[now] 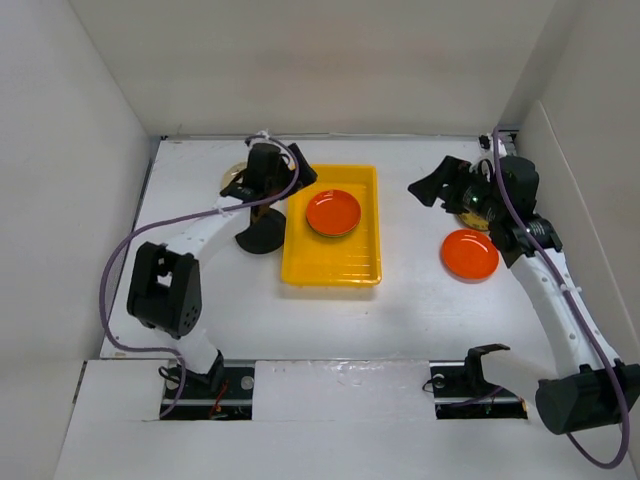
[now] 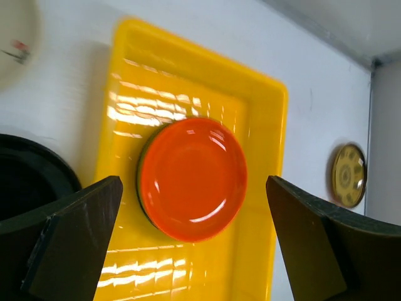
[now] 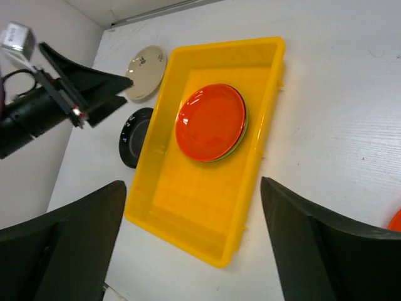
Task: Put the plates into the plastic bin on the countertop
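Left gripper (image 2: 193, 180) hangs over the bin (image 2: 188, 47), jaws apart and empty. An orange plate (image 1: 333, 212) lies in the bin directly below, between the fingers. The black plate (image 2: 25, 182) sits outside the left finger, just beside the bin wall. Likely next: pinch its rim, lift it clear of the wall, lower it flat. Right gripper (image 3: 193, 182), jaws wide and empty, has a second orange plate (image 1: 469, 254) outside its right finger.

glossy orange plate (image 2: 192, 178) in shiny yellow plastic bin (image 2: 260, 113).
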Controlling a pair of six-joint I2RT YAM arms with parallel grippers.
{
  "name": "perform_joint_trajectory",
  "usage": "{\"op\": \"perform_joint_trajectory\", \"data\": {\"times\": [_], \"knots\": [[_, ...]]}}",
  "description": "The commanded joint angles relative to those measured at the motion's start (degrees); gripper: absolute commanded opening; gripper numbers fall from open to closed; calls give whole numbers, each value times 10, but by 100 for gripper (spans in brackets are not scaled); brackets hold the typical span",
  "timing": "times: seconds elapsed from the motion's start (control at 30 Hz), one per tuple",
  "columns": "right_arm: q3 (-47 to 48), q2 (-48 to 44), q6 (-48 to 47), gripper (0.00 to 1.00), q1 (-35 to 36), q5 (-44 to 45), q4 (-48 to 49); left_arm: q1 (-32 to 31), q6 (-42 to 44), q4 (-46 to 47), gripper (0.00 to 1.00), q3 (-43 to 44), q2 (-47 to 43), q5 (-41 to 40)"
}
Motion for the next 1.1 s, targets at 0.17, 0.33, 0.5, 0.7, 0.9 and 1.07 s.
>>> {"op": "perform_joint_trajectory", "data": {"times": [0.17,0.33,0.5,0.7,0.9,1.07], "knots": [[-44,-23,-21,99,-4,-11,34,206,-43,24,100,-56,-48,-53],[-60,-50,-15,99,-4,-11,27,258,-55,68,100,-50,37,-16],[-83,-114,-10,99,-4,-1,2,265,-48,40,98,46,159,-12],[-78,-160,-15,99,-4,-6,-40,272,-48,10,93,90,218,-12],[-66,-166,-15,99,-4,-18,-45,272,-48,-7,63,110,255,-1],[-66,-154,-15,99,-4,-18,-45,272,-53,-7,48,116,261,-1]]}}
